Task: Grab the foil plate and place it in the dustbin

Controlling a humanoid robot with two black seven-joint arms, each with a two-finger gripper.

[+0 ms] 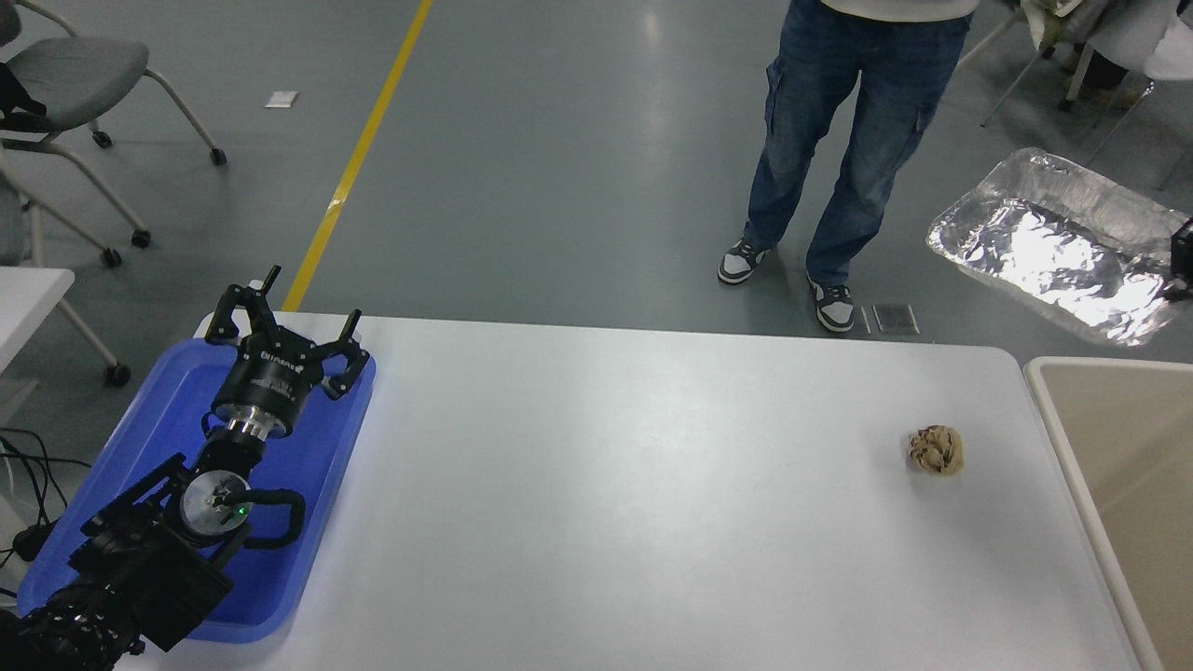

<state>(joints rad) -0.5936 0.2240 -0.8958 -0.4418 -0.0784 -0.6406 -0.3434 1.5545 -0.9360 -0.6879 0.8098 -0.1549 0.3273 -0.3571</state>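
The shiny, crinkled foil plate (1058,244) hangs in the air at the far right, tilted, beyond the table's far edge and above the far end of the dustbin (1051,403). Only a small black part of my right gripper (1181,263) shows at the picture's right edge, gripping the plate's right rim. The beige dustbin with its pale thick rim stands against the table's right side, and what shows of its tan inside is bare. My left gripper (287,312) is parked open over the blue tray at the lower left.
A crumpled tan paper ball (936,450) lies on the white table (615,485) near its right side. The blue plastic tray (308,503) sits at the table's left end. A person in jeans (843,158) stands beyond the far edge. Chairs stand at the far left.
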